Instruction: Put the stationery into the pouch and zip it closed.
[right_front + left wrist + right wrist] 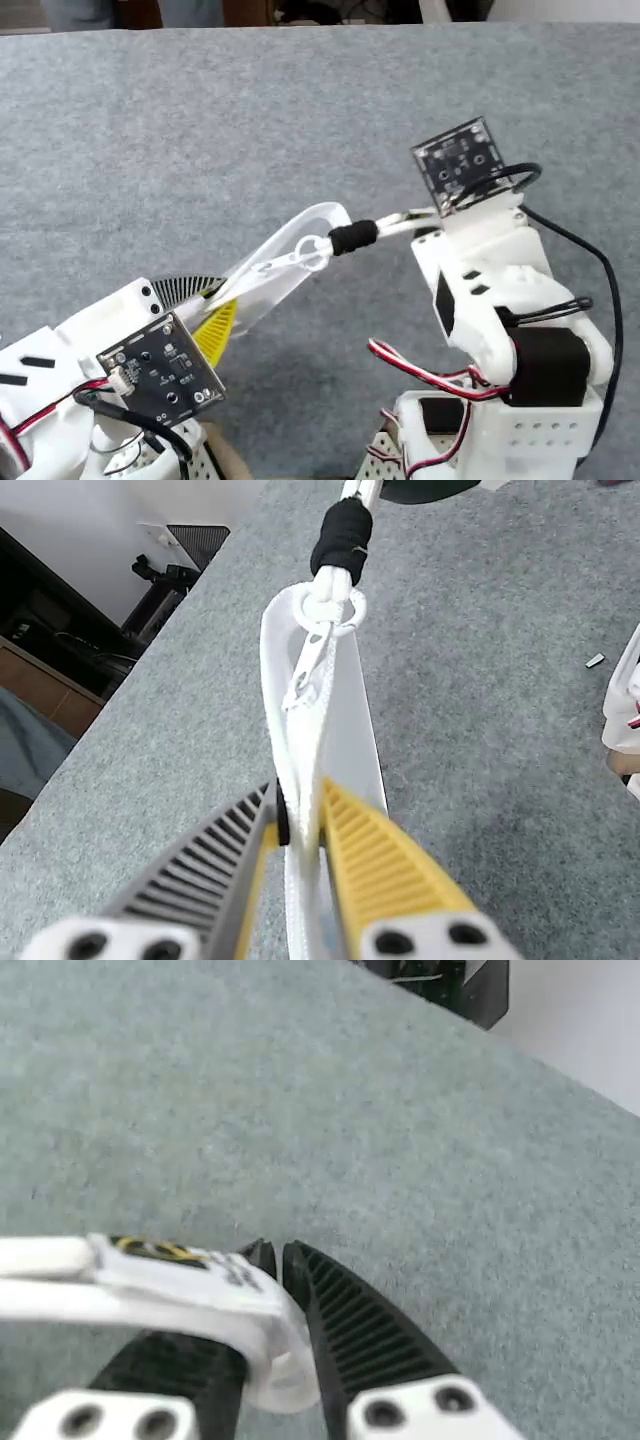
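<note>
The left gripper (290, 815) has its jaws pinching the clear pouch (290, 248) at its left end, clear of the table (200, 130). The right gripper (279, 1252) has its jaws pinching the white pull strap of the pouch's zip. The zip pull seems to be in hand; next, it likely needs to be drawn along the zip.

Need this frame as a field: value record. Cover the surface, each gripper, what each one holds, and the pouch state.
surface: grey carpet-like table
left gripper: shut on one end of the translucent white plastic pouch
right gripper: shut on the white looped pull strap with a black sleeve
strap end: at the white ring on the pouch's far end
pouch pose: stretched between the two arms, appears lifted off the table
zip state: cannot tell
</note>
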Motion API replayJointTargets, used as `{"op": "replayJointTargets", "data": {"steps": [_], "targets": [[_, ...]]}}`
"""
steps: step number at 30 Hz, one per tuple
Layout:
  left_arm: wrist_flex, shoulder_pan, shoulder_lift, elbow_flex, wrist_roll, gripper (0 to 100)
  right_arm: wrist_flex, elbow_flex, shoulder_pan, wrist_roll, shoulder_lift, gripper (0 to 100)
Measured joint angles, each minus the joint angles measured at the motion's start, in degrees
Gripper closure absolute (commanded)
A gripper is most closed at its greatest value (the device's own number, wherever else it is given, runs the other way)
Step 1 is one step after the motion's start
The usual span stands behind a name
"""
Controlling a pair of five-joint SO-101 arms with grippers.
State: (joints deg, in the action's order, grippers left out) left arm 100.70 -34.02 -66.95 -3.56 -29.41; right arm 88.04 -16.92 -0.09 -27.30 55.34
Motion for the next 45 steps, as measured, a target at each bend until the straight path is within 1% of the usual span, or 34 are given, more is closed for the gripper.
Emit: {"op": "replayJointTargets", "data": {"steps": [2,4,7,10,16,20,22,26,29,32,39,41,45], "targets": [[0.0,0.0,0.0,0.0,0.1,97,3.9,0.4,-2.9,-2.1,0.0,73.2],[0.0,0.0,-0.2,0.0,0.1,97,8.6,2.4,-6.7,-4.0,0.0,68.0],[0.0,0.0,-0.4,0.0,0.1,97,12.3,5.9,-12.0,-8.8,1.0,67.8],[0.0,0.0,-0.4,0.0,0.1,97,12.9,9.3,-14.5,-11.9,3.0,67.8],[0.0,0.0,-0.7,-0.8,0.1,97,13.0,10.5,-23.6,-12.6,2.9,67.8],[0.0,0.1,-0.5,-0.9,0.1,97,13.0,6.2,-29.7,-12.6,2.8,67.9],[0.0,0.1,-0.5,-0.9,0.1,97,13.0,4.4,-33.0,-11.4,2.6,71.0],[0.0,0.1,-0.4,-1.2,0.1,97,13.0,4.2,-41.2,-6.9,3.3,81.5],[0.0,0.1,-0.4,-1.2,0.1,97,13.0,6.5,-45.1,-3.4,3.2,82.5],[0.0,0.1,-0.4,-1.2,0.1,97,13.0,9.9,-45.9,-1.1,3.3,82.8],[0.0,0.1,-0.4,-1.2,0.1,97,13.0,10.9,-46.1,0.5,3.3,82.8],[0.0,0.1,-0.4,-1.2,0.1,97,12.9,10.9,-46.1,3.4,3.3,82.9],[0.0,0.1,-0.4,-1.2,0.1,97,12.3,10.9,-46.1,11.5,3.3,82.9]]}}
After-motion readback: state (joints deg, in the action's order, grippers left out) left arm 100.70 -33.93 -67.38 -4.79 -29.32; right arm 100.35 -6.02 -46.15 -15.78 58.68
